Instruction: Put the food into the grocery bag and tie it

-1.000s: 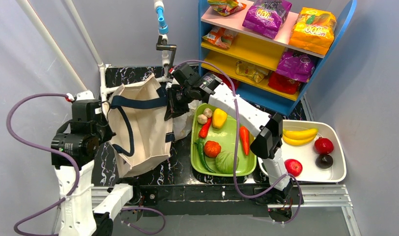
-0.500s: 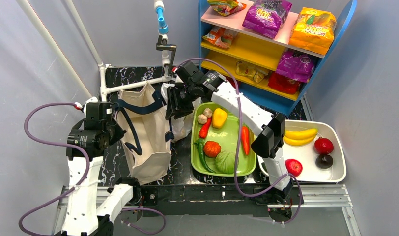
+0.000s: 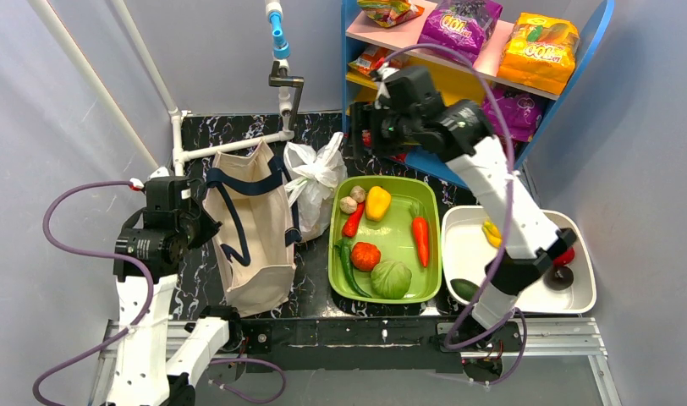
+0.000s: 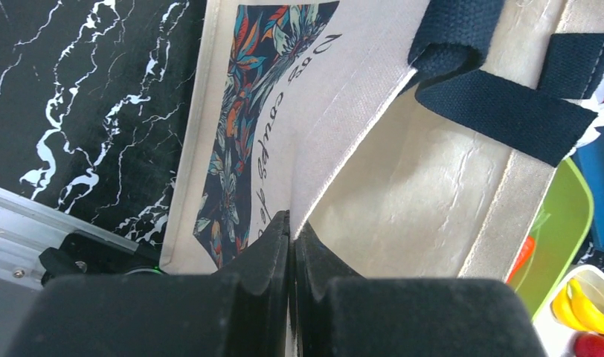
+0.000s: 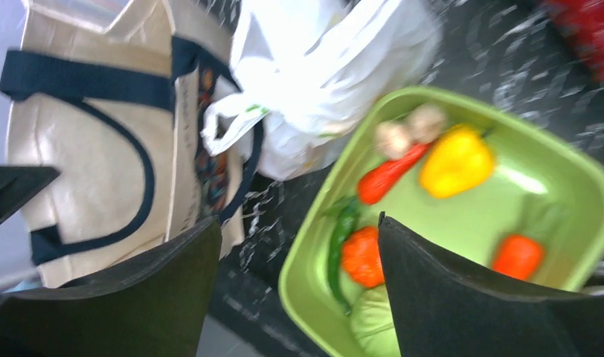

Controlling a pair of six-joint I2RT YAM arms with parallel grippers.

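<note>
While the left gripper (image 4: 290,232) is pinched shut on the canvas tote (image 3: 251,228) rim, the white grocery bag (image 3: 313,182) sits just beside the tote, against the green tray (image 3: 398,211). Right gripper (image 5: 299,227) spread wide, empty, up by the shelf (image 3: 491,59) holding the snack packets (image 3: 460,25).

White grocery bag (image 3: 315,179), cream floral-print tote (image 3: 254,249)

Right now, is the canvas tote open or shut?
Open: the left end effector pinches the canvas tote at its rim; the pale inside shows.
</note>
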